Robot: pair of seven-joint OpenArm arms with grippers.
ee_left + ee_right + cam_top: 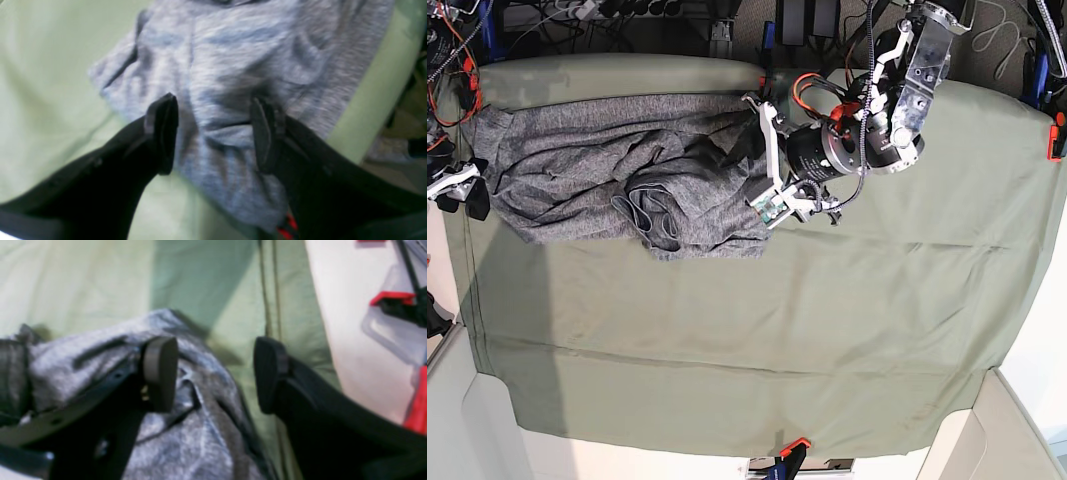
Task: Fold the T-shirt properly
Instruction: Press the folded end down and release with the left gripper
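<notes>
The heather-grey T-shirt (607,175) lies crumpled in a heap at the back left of the olive-green table cloth (827,320). My left gripper (755,155) is open at the shirt's right edge. In the left wrist view its black fingers (163,133) straddle a wrinkled part of the shirt (227,66), and the gripper (213,133) holds nothing. My right gripper (462,185) is at the shirt's left end by the table edge. It is open (215,373), with one finger (160,373) over the shirt (186,440) and the other over bare cloth.
Cables and power strips run behind the table's far edge (627,15). Red-and-black clamps sit at the front edge (787,450) and the right edge (1055,135). A white surface with red parts (350,340) lies beyond the cloth's edge in the right wrist view.
</notes>
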